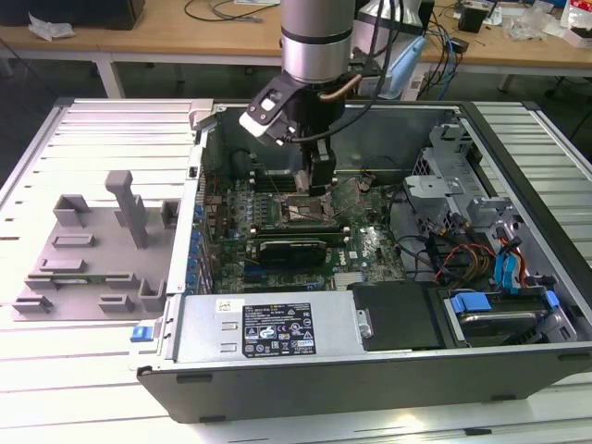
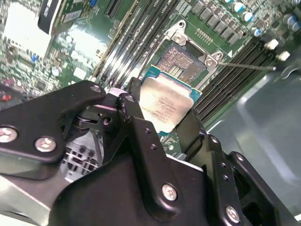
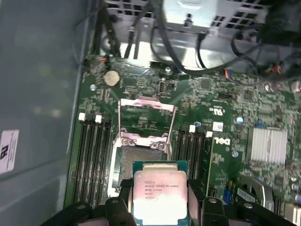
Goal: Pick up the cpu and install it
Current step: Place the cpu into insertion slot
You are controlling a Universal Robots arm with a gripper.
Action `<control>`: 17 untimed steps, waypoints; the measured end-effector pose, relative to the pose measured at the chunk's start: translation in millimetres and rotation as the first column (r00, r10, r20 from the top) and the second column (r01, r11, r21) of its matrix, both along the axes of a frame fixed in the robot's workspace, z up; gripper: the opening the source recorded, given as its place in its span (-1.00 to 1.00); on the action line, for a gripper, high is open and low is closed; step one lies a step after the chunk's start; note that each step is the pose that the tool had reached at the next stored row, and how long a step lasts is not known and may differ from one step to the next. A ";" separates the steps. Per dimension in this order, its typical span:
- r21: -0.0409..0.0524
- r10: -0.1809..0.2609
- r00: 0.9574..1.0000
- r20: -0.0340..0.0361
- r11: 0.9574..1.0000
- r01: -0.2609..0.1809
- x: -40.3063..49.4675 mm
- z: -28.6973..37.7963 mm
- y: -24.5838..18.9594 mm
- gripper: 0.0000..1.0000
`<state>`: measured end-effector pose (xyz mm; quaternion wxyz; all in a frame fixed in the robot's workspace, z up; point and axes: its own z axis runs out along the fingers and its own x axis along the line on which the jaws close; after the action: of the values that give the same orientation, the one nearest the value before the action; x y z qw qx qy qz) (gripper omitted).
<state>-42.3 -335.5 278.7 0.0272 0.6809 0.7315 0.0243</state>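
Gripper (image 3: 160, 200) gripped cpu (image 3: 159, 192) by two opposite edges, silvery top up and level, presumably to spare its underside. Cpu hung just above open socket (image 3: 135, 162), near its edge. Load plate (image 3: 146, 117) stood raised, leaving socket free.

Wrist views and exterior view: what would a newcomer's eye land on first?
The cpu, silvery top up, is clamped in the gripper in both wrist views. Close by it sits the open socket on the green motherboard, its metal frame raised. In the exterior view the arm reaches down into an open computer case.
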 end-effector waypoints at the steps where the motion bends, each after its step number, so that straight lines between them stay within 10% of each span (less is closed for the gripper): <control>1: 0.000 -0.033 0.999 0.000 0.999 0.033 0.0 -0.4 0.0 0.09; 17: 0.001 -0.069 0.998 0.009 0.998 0.069 -1.6 -14.1 0.5 0.09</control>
<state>-43.9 -335.0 264.6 0.0313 0.7058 0.7072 0.0268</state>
